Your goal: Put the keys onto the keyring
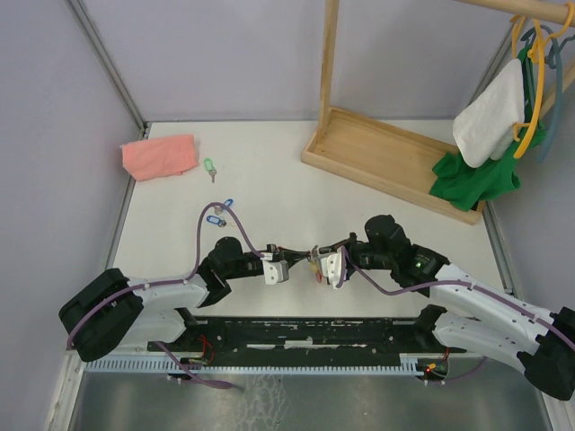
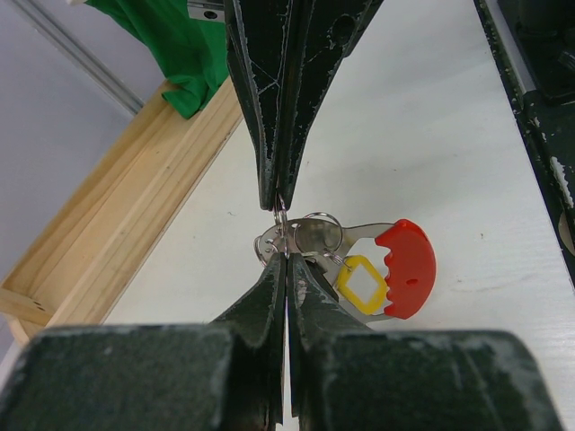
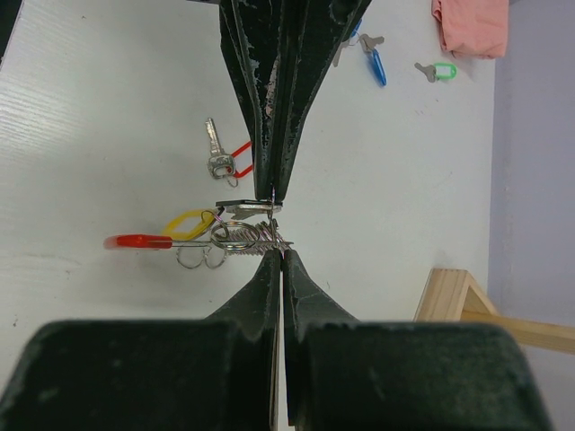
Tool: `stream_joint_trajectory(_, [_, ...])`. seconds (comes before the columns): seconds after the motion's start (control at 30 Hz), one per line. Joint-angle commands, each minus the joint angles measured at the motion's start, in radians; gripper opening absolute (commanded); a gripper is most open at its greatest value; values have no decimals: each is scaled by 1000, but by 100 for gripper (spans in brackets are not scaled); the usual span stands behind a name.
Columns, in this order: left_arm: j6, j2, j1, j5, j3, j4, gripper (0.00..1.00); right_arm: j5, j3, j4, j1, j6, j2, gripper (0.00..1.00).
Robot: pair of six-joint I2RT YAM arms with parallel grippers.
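- Top external view: the two arms reach in from the near edge of the white table (image 1: 269, 171), and their tips meet over the table, well in from that edge.
- Left gripper (image 2: 286, 267): the fingers are pressed fully together. They pinch the silver metal of the yellow-tagged key (image 2: 360, 284), right against the coil.
- Right gripper (image 3: 280, 256): it is likewise closed tight. It nips the silver wire coil of the keyring (image 3: 250, 238), tip to tip with the other gripper.
- Keyring, from the left wrist: it is held off the table between the two tips. Its red crescent sticks out to one side and the yellow tag hangs just beside it.
- Red-tagged key (image 3: 218, 162): it lies flat on the table near the pinch, touching nothing.
- Blue-tagged key (image 1: 226, 205): it sits farther back, left of centre. Another blue-tagged key (image 1: 214, 220) lies just beside it.
- Green-tagged key (image 1: 209, 167): it lies apart, toward the far left corner.
- Pink cloth (image 1: 160, 156): it is crumpled in the far left corner, near the green-tagged key.
- Wooden rack (image 1: 386, 157): its tray base runs along the far right edge. A green garment (image 1: 476, 178) and a white cloth (image 1: 490, 112) hang from it.
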Motion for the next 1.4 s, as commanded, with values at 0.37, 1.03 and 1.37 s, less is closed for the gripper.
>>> stream_joint_trajectory(0.37, [13, -12, -9, -9, 39, 64, 3, -25, 51, 40, 4, 24, -1, 1])
stream_joint_trajectory(1.03, [-47, 28, -28, -24, 44, 150, 3, -5, 51, 92, 8, 86, 21, 1])
stream_joint_trajectory(1.37, [-57, 55, -55, -96, 44, 182, 3, 13, 51, 119, 17, 131, 26, 1])
